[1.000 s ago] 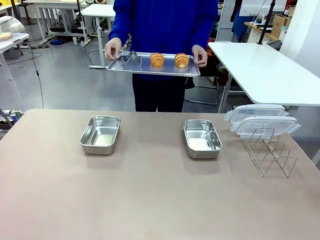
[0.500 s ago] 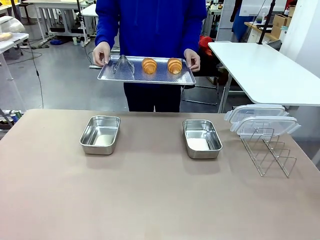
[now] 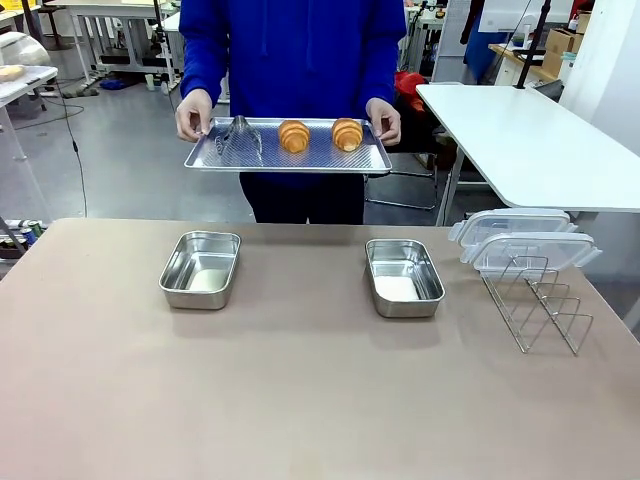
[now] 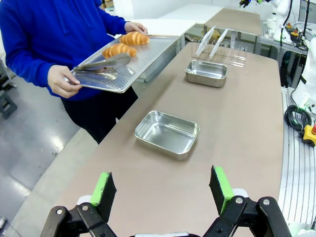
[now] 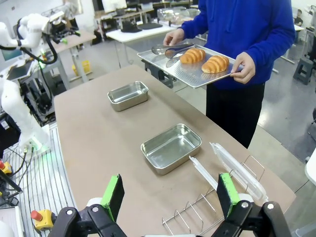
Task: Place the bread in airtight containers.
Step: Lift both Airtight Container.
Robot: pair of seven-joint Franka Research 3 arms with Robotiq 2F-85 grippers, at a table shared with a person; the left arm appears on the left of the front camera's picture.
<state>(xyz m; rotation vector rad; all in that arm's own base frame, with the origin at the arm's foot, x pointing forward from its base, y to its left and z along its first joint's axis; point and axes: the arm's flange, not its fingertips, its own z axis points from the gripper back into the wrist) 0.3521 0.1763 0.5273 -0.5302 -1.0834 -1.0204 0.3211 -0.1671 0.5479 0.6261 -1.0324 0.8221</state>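
Though lidless, left tin [image 3: 201, 270] and right tin [image 3: 403, 279] empty, well apart.

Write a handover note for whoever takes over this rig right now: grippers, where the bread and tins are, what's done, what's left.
Left gripper and right gripper: open, empty, above the table.
Two croissants lie with tongs on a tray the person holds beyond the far edge.
Both tins sit open and empty on the table; lids stand in the wire rack.
Done: nothing. Left: bread into tins, lids on.
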